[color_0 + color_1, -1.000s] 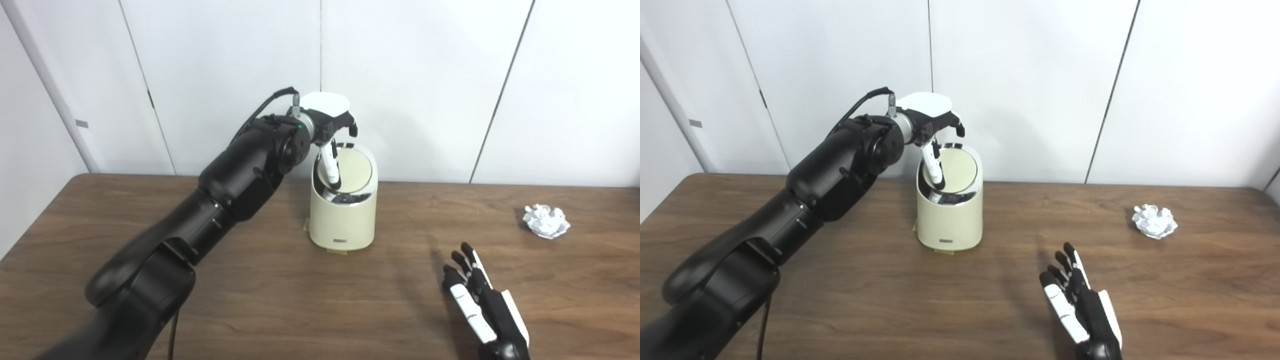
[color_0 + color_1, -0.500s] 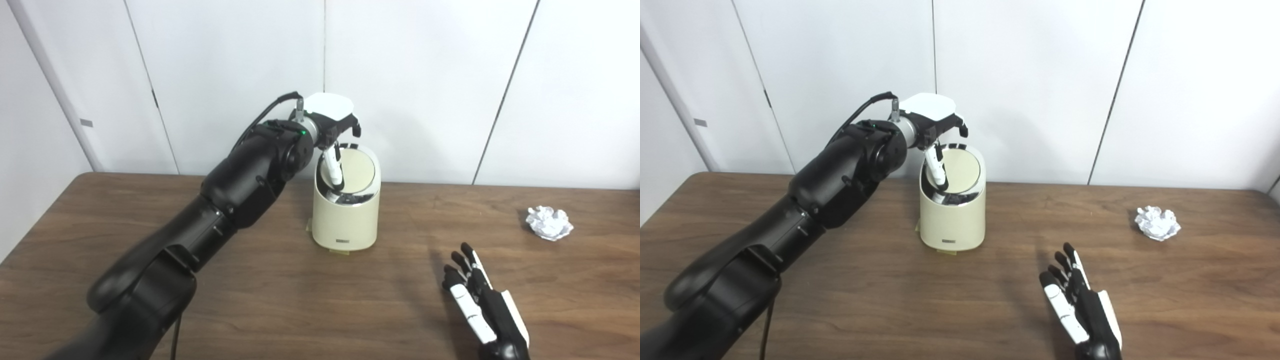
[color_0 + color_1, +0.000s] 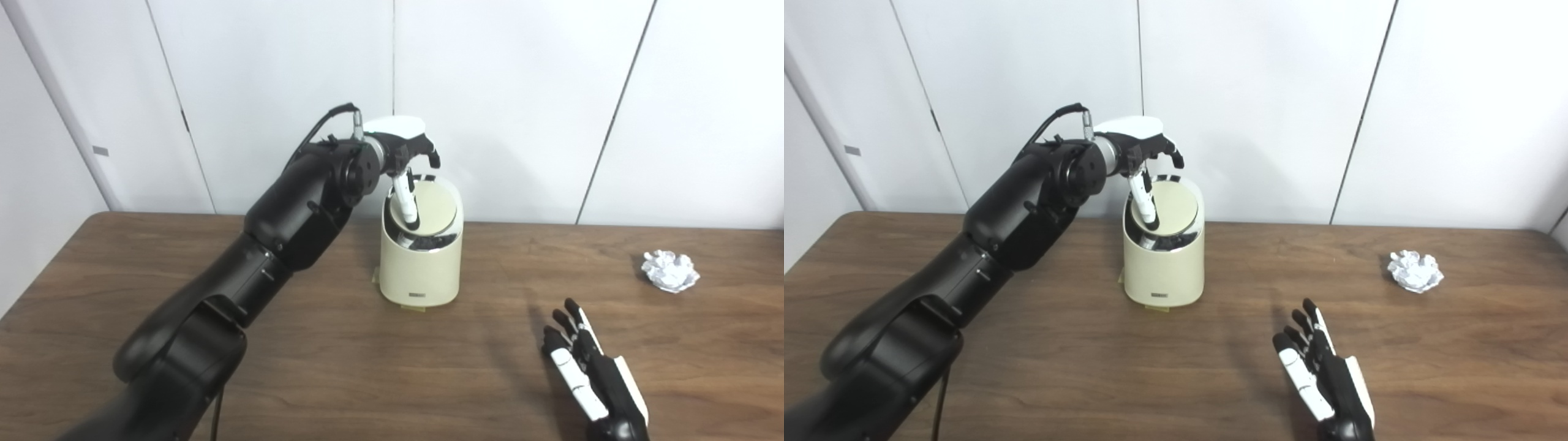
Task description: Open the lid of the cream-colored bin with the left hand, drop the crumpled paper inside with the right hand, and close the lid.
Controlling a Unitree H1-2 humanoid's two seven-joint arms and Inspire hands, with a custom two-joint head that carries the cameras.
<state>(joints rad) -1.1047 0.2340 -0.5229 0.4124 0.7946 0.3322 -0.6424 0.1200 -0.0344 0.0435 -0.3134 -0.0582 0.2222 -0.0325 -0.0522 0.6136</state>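
Well beyond the open right robot hand [image 3: 591, 367], far right, lies the crumpled paper [image 3: 669, 271].

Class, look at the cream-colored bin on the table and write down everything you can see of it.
The cream-colored bin is a small, smooth, rounded tub standing upright on the brown wooden table, near the back wall. Its round lid is shut, set in a shiny metal rim with dark reflections at the front. A small label sits low on its front. One finger of the left robot hand presses on the lid; nothing else touches it.
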